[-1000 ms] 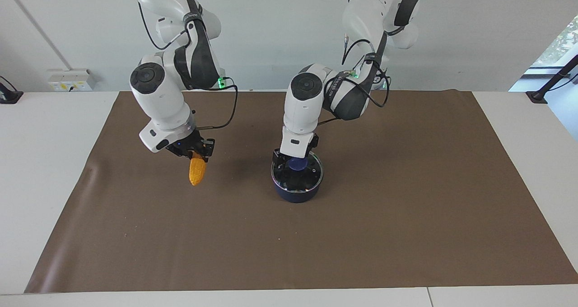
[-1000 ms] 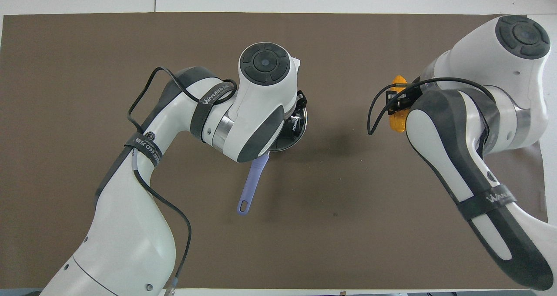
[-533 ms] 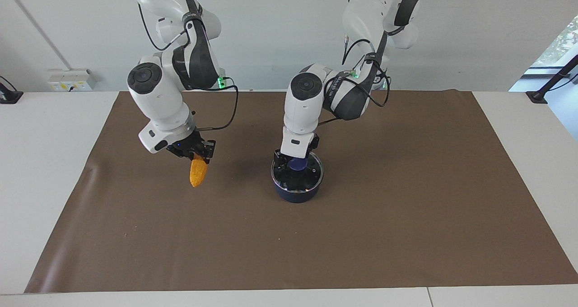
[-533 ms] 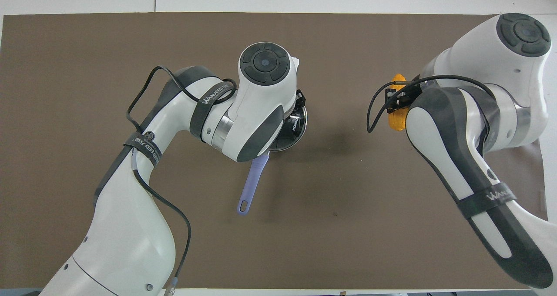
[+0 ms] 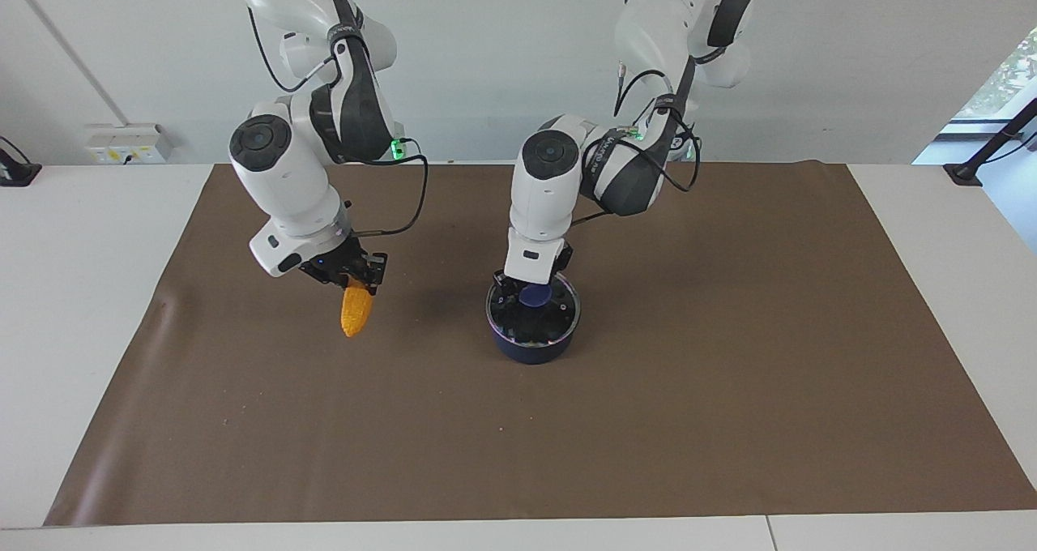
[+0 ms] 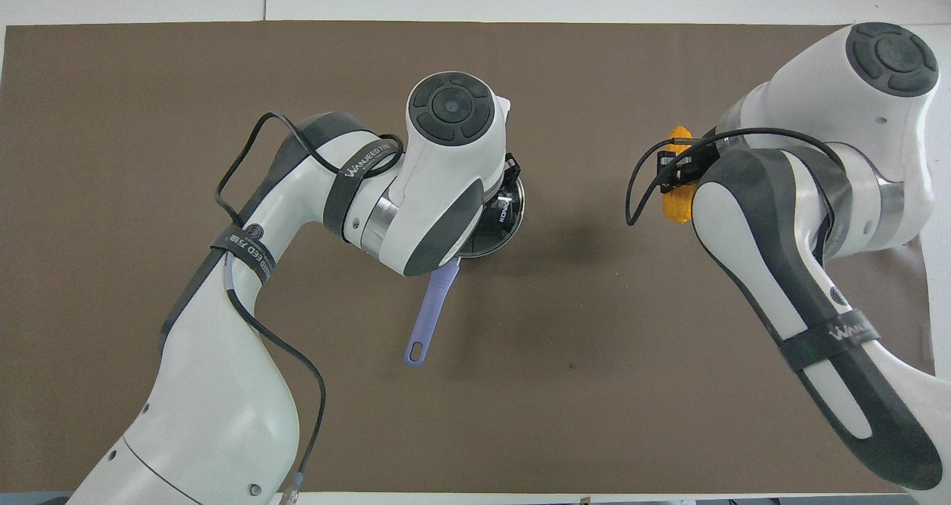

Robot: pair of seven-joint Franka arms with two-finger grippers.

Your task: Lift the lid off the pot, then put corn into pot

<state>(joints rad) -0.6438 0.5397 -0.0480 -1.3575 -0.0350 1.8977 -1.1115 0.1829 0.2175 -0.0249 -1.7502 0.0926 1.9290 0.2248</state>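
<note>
Compare the earlier frames: your left gripper (image 5: 525, 290) has closed slightly around the lid's knob, and the lid (image 5: 535, 312) still sits on the pot (image 5: 531, 348); your right gripper (image 5: 350, 274), carrying the corn (image 5: 355, 311), has edged slightly toward the right arm's end of the brown mat (image 5: 729, 373).

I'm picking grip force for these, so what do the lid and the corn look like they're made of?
The lid looks like clear glass with a thin metal rim: the pot's dark inside shows through it. Its flat blue knob looks like matte plastic, though that is uncertain. The corn, held by the right gripper, has a bumpy, evenly orange-yellow surface, probably moulded plastic or rubber.
</note>
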